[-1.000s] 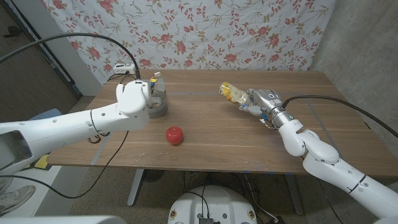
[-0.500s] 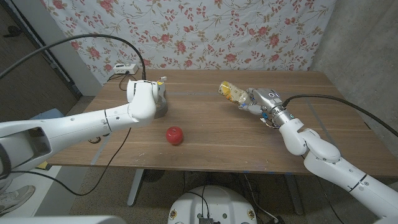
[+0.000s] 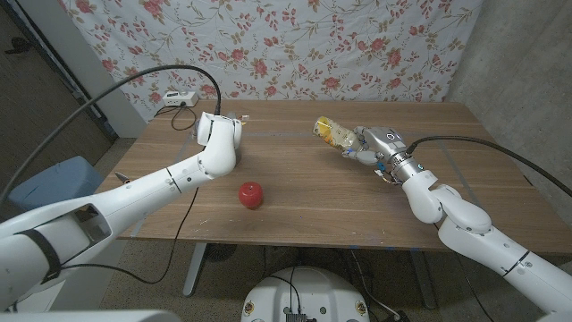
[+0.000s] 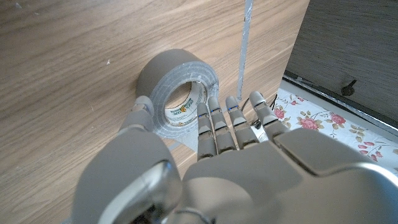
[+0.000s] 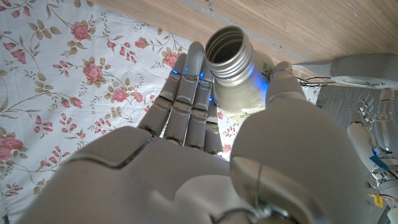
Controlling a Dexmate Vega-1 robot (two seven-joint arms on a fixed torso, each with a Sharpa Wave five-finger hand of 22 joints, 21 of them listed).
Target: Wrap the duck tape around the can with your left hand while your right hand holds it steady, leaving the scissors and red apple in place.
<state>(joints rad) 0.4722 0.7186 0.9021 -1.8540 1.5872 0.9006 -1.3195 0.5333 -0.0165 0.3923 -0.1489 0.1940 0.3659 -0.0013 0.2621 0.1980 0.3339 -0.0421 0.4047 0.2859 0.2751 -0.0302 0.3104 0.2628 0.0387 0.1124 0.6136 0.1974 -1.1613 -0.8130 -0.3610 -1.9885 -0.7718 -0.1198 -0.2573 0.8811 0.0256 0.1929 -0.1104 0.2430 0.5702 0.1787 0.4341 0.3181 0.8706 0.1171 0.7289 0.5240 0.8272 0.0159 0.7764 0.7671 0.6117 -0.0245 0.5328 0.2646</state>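
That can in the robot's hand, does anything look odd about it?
Yes. The right hand holds the can tipped on its side above the table, open mouth back toward the wrist; nothing has spilled. The left hand is on the duct tape roll.

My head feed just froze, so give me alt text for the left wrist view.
The left hand reaches over the grey duck tape roll, fingertips open around its outside, the roll lying flat on the wooden table. A stuck-down strip of tape runs from beside the roll toward the table's edge, past which floral cloth shows.
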